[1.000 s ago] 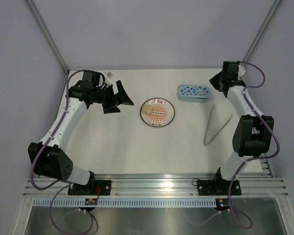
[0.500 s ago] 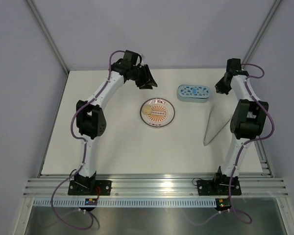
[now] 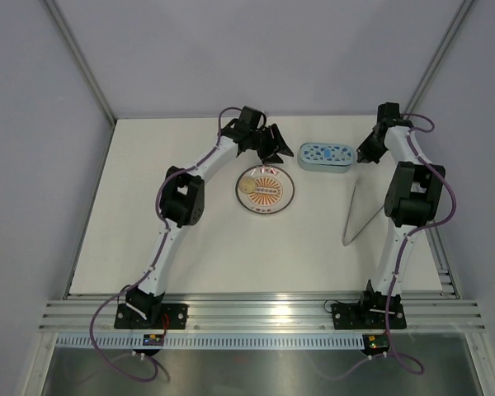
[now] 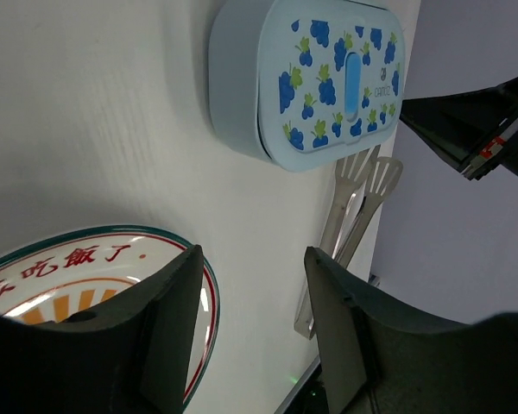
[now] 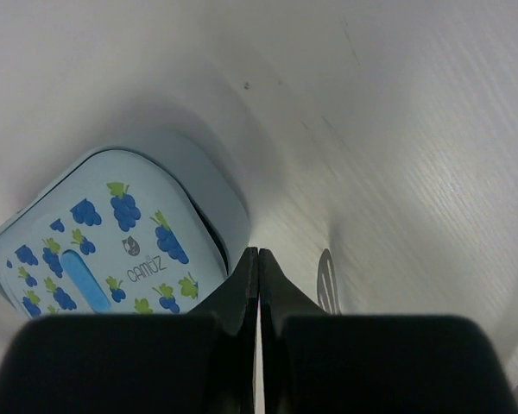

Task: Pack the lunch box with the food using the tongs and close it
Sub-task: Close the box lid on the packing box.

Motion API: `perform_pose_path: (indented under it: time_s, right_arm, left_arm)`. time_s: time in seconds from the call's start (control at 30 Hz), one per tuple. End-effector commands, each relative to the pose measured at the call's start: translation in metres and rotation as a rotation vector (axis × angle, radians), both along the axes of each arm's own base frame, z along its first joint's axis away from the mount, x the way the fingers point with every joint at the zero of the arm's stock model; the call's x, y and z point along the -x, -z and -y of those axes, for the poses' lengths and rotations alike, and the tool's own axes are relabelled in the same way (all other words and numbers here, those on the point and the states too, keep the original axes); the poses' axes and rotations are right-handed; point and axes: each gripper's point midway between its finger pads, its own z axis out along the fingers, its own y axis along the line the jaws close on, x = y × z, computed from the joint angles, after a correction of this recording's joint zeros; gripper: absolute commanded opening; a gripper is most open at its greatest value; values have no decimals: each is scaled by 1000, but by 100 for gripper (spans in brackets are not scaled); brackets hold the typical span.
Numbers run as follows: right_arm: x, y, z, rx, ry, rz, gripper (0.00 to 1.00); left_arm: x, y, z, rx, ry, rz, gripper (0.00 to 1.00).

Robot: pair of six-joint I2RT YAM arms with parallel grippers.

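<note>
The lunch box (image 3: 327, 157) is pale blue and stands at the back right with its grape-print lid on; it also shows as the lunch box (image 4: 319, 78) and the lunch box (image 5: 112, 233). The silvery tongs (image 3: 359, 210) lie in a narrow V to its right, heads toward the box, seen too as the tongs (image 4: 354, 194). On the plate (image 3: 276, 198) the only food I make out is a pale round piece (image 3: 247, 185). My left gripper (image 3: 276, 151) (image 4: 255, 252) hangs open and empty between plate and box. My right gripper (image 3: 363, 157) (image 5: 259, 252) is shut and empty at the box's right end.
The white plate (image 4: 86, 250), with an orange sunburst and a red and teal rim, sits at the table's centre back. One slotted head of the tongs (image 5: 328, 280) lies just right of my right fingers. Grey walls close the back and both sides.
My left arm has swung from the table's left side across the back to the gap between plate and lunch box, and its jaws stand narrower. The right gripper has shifted slightly toward the box.
</note>
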Motion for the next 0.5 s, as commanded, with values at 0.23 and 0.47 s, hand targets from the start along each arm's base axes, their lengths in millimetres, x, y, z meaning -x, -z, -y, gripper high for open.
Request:
perform_pose_path:
  time_s: [0.23, 0.47]
  right_arm:
    - [-29, -19, -23, -93, -111, 91, 0]
    - [-28, -15, -22, -85, -127, 62, 0]
  left_arm:
    - [-8, -22, 15, 88, 19, 62, 55]
    - [-3, -25, 6, 43, 33, 84, 56]
